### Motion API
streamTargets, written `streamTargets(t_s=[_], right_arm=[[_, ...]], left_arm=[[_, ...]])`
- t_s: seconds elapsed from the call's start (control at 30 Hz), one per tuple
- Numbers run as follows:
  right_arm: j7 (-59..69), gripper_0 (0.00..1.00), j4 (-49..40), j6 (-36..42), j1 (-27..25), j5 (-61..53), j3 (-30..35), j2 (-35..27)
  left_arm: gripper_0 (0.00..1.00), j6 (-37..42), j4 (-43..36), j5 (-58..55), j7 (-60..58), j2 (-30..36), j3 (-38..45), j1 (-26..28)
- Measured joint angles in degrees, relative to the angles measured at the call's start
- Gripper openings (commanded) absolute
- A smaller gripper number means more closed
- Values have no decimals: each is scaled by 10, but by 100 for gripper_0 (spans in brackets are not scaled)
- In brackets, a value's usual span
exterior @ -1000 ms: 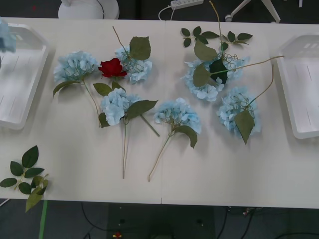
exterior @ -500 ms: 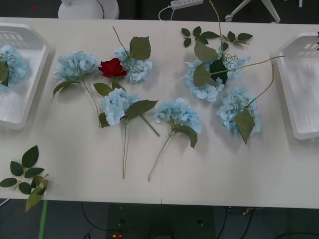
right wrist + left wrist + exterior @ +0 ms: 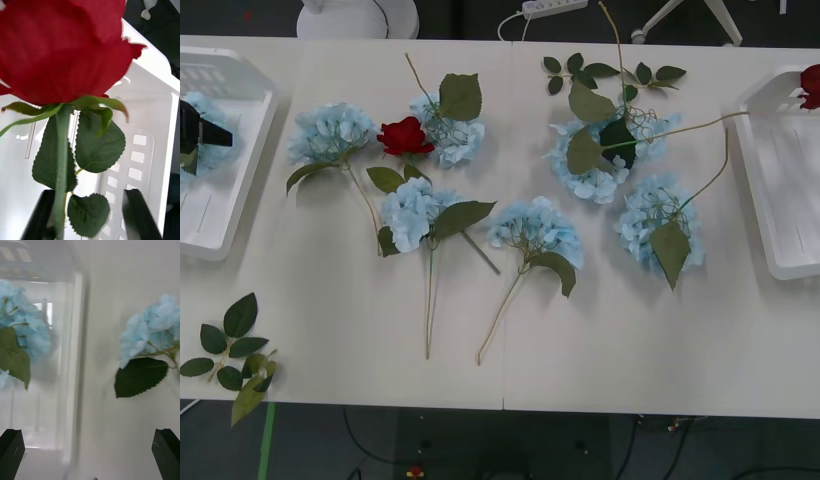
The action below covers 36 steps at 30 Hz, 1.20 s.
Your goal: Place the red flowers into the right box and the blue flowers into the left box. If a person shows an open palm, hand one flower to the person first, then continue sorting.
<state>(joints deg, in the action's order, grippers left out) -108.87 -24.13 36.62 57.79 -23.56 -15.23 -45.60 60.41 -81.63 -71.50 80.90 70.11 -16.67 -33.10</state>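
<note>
The right gripper is releasing a red rose (stem against one finger) over the right box; the left gripper is spread wide above the left box.

Glossy white plastic boxes, matt table

The front view looks down on the table; wrist views sit close over the left box and right box.
</note>
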Motion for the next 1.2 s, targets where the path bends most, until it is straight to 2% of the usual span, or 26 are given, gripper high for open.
streamTargets(t_s=[0.13,0.27,0.4,0.53,0.67,0.77,1.07,1.2], right_arm=[[0,74,0,7,0,-1,0,0],[0,77,0,11,0,-22,0,0],[0,82,0,25,0,-55,3,-2],[0,84,0,33,0,-103,9,-10],[0,88,-7,78,0,-148,10,-27],[-2,91,-24,131,-1,-186,18,-43],[-6,94,-132,331,-1,-274,36,-75],[79,94,-169,405,-2,-317,36,-75]], left_arm=[[100,0,-94,-40,-72,0,64,87],[100,0,-181,-39,-225,0,77,145],[100,2,-230,-1,-339,-11,77,167],[100,35,-233,56,-342,-51,77,165],[100,108,-217,106,-342,-109,77,139],[100,133,-187,145,-342,-152,65,102],[100,137,-66,287,-342,-232,-89,-29],[100,120,-5,293,-342,-265,-112,-56]])
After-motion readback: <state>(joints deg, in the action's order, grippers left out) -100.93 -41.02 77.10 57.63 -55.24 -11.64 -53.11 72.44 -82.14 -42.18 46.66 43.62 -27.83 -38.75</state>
